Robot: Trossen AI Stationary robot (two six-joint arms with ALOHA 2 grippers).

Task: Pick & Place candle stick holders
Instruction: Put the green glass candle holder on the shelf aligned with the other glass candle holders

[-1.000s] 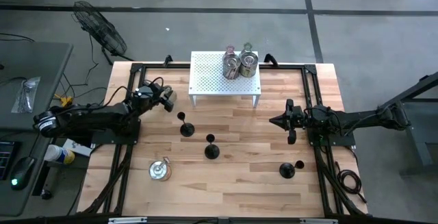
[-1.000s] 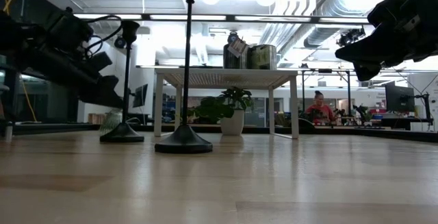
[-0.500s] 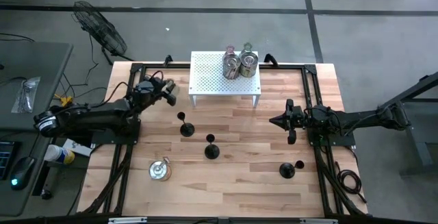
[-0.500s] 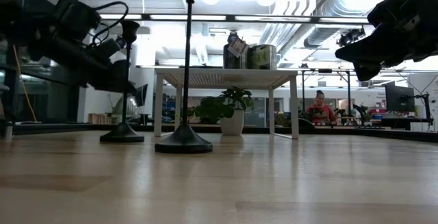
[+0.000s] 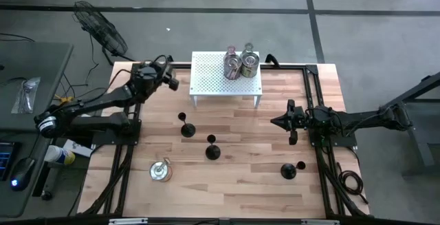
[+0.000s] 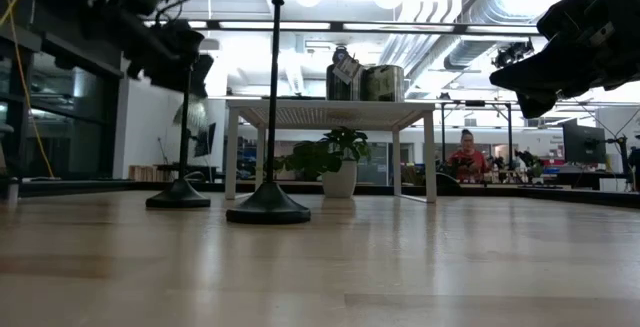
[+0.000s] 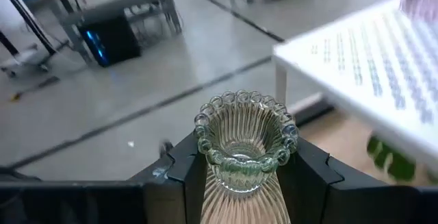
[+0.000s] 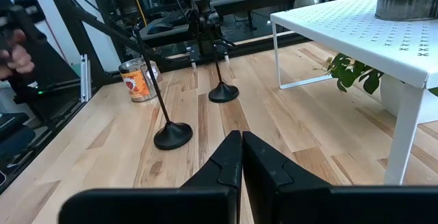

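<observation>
Left wrist view: glass holder [image 7: 245,148] base hidden

Ribbed clear-glass holder [image 7: 245,148], beaded rim; white perforated rack [image 5: 225,75]; black stemmed holders [image 5: 186,127]; pale wood table [image 5: 240,177].

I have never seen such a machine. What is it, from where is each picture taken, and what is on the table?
Two robot arms work at a wooden table. One camera looks down from above, one sits at table height, and one rides on each wrist. The left gripper holds a ribbed clear-glass candle holder near the white perforated rack. The right gripper waits shut over the table's right side. Silvery holders stand on the rack. On the table stand three black holders with thin stems and one more silvery holder.
</observation>
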